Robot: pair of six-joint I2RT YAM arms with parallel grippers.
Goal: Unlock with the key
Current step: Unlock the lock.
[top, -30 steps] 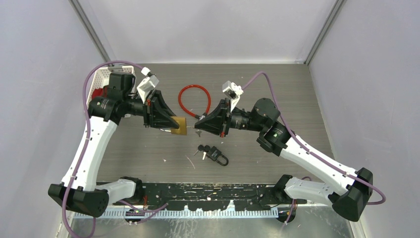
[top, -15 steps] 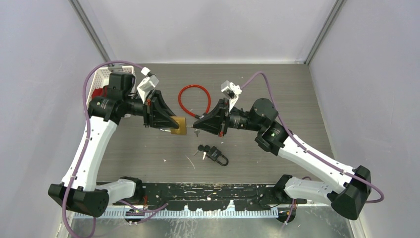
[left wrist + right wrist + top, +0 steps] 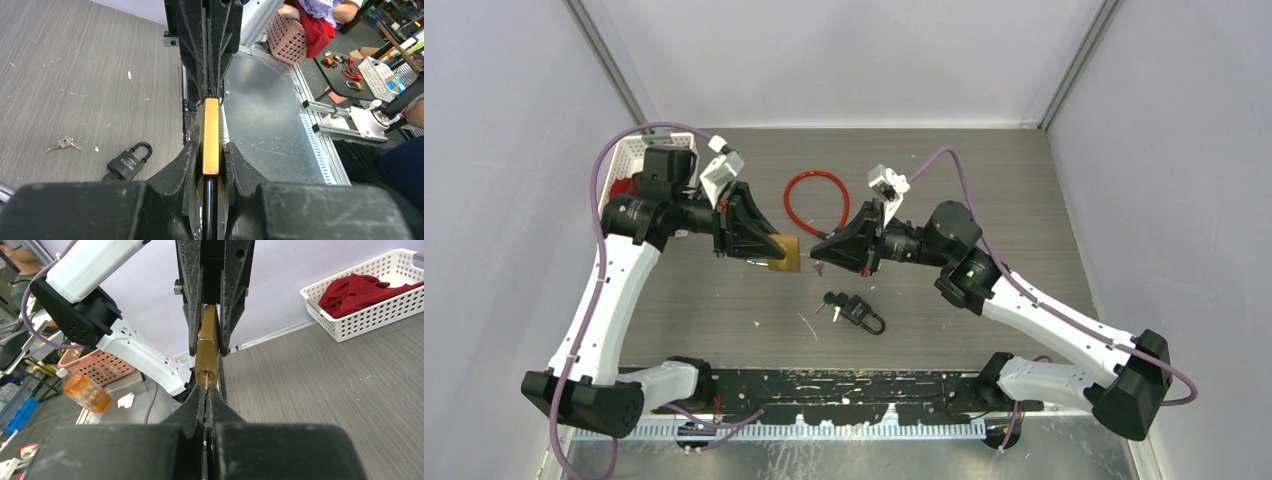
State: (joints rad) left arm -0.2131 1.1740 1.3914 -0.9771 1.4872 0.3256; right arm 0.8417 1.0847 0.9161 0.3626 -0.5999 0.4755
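Grey wood-look table with pale walls all round, and the action is up in the air over the middle of it. The lock (image 3: 786, 253) is a brass one. It's held off the table, clamped on its flat sides by the left gripper (image 3: 210, 150), keyhole end facing right. The key (image 3: 205, 382) is pinched in the right gripper (image 3: 815, 244), whose fingers are closed tight on it. From the right wrist you only see the blade edge-on, with its tip right at the keyhole. I can't tell if it's gone in at all.

If I were driving, I'd say this bit is all about alignment:
- Get the blade square to the slot first.
- Push straight left along the lock's long axis, nice and slow.
- Let the left arm just brace and not chase it.
- No twisting until the key is fully seated. Turn early and I reckon it slips in the fingers or levers the lock crooked.

Further out, a red cable (image 3: 817, 200) loops on the table just on the far side of the grippers, and I can't see whether it joins the lock. A black padlock (image 3: 864, 315) with its own keys (image 3: 831, 300) lies nearer, well clear. A white basket (image 3: 627, 158) with red cloth sits far left.
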